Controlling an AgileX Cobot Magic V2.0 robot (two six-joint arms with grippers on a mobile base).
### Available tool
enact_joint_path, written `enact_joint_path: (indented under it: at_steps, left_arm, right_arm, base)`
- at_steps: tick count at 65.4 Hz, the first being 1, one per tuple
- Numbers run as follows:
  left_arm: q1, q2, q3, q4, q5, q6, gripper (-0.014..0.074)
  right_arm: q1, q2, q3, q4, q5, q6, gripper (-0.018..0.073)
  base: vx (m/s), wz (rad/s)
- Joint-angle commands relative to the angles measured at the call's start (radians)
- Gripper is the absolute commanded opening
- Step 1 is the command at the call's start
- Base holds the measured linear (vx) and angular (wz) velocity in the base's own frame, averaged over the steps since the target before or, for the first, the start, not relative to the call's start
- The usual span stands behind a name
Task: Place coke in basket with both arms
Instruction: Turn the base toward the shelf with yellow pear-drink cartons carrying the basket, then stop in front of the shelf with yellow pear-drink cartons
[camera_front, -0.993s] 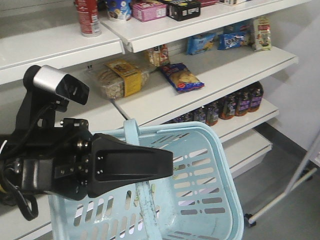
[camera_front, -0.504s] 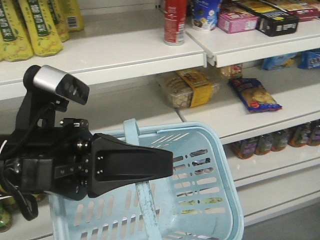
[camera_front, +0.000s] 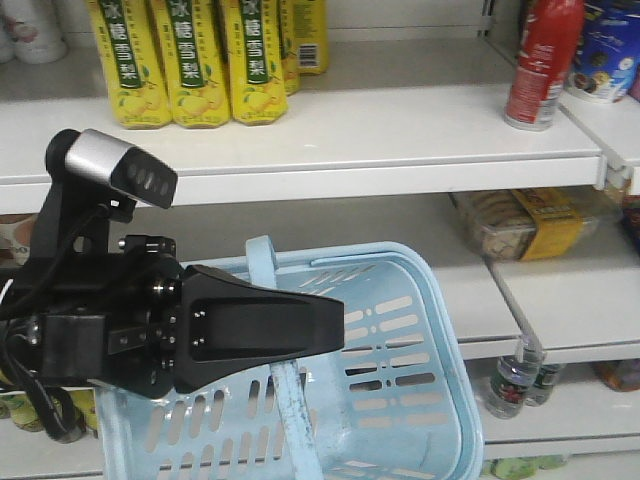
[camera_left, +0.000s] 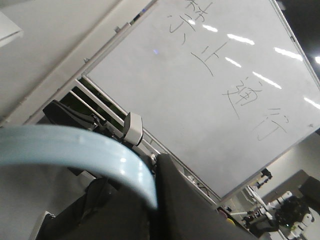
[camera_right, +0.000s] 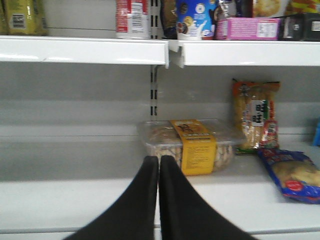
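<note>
The pale blue basket (camera_front: 400, 330) hangs by its handle (camera_front: 262, 262) from my left gripper (camera_front: 335, 335). In the left wrist view the handle (camera_left: 75, 147) curves down into the gripper (camera_left: 157, 165), whose jaws are shut on it. A red coke can (camera_front: 543, 62) stands on the upper shelf at the far right, above and beyond the basket. The right wrist view shows the can (camera_right: 132, 19) cut off by the top edge. My right gripper (camera_right: 159, 160) is shut with nothing in it and points at the middle shelf, well below the can.
Yellow drink packs (camera_front: 190, 60) line the upper shelf on the left. A clear biscuit box with a yellow label (camera_right: 192, 145) and snack bags (camera_right: 255, 115) lie on the middle shelf. Water bottles (camera_front: 515, 380) stand lower down. A whiteboard (camera_left: 200, 90) fills the left wrist view.
The shelves have slid to the right in the front view, so the view has swung left. The basket stays in the left gripper, in the same place in the frame.
</note>
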Motion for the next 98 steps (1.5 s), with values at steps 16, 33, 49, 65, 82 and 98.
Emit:
enact_joint_path:
  at_steps: [16,33,49,65,82,98]
  left_arm:
    - [-0.004,-0.023,-0.026,-0.087,-0.195,0.002,-0.0006]
    - [-0.004,-0.023,-0.026,-0.087,-0.195,0.002,-0.0006]
    - [-0.004,-0.023,-0.026,-0.087,-0.195,0.002,-0.0006]
    - [-0.004,-0.023,-0.026,-0.087,-0.195,0.002,-0.0006]
    - [-0.004,-0.023,-0.026,-0.087,-0.195,0.002,-0.0006]
    - [-0.004,-0.023,-0.026,-0.087,-0.195,0.002,-0.0006]
  right_arm:
    - [-0.006,-0.018,0.011,-0.007,-0.07,-0.008,-0.0005]
    - [-0.006,-0.018,0.011,-0.007,-0.07,-0.008,-0.0005]
    - [-0.006,-0.018,0.011,-0.007,-0.07,-0.008,-0.0005]
    - [-0.006,-0.018,0.011,-0.007,-0.07,-0.008,-0.0005]
    - [-0.006,-0.018,0.011,-0.007,-0.07,-0.008,-0.0005]
    - [-0.006,-0.018,0.011,-0.007,-0.07,-0.008,-0.0005]
  base:
    - [0.1,0.34]
    - [0.06,0.16]
    - [0.04,0.08]
    - [0.02,0.02]
    - [0.01,0.03]
    - [0.01,-0.02]
